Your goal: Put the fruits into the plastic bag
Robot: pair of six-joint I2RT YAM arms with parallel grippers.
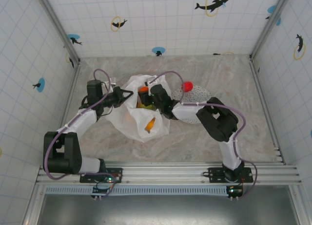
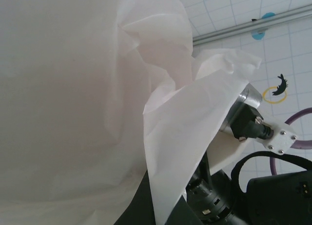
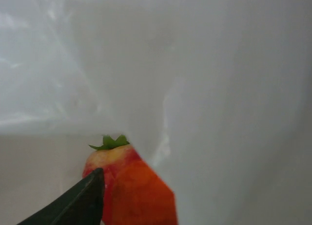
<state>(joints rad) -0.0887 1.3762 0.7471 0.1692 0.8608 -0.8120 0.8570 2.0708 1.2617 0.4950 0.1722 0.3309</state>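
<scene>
The white plastic bag (image 1: 139, 120) lies crumpled mid-table with its mouth held up. My left gripper (image 1: 127, 94) is shut on the bag's left rim, and in the left wrist view the bag's film (image 2: 73, 113) drapes over the jaws. My right gripper (image 1: 146, 99) reaches into the mouth from the right. An orange-red fruit (image 3: 134, 186) with a green leafy top rests against its one visible dark finger (image 3: 80, 203), inside the bag; the other finger is hidden. That fruit (image 1: 143, 90) shows at the bag's mouth. Another orange fruit (image 1: 150, 123) lies inside the bag. A red fruit (image 1: 187, 84) sits on the plate.
The speckled round plate (image 1: 197, 94) lies just right of the bag, partly under the right arm. The right arm's wrist (image 2: 253, 130) sits close beside the bag's rim. Tiled walls enclose the table on three sides.
</scene>
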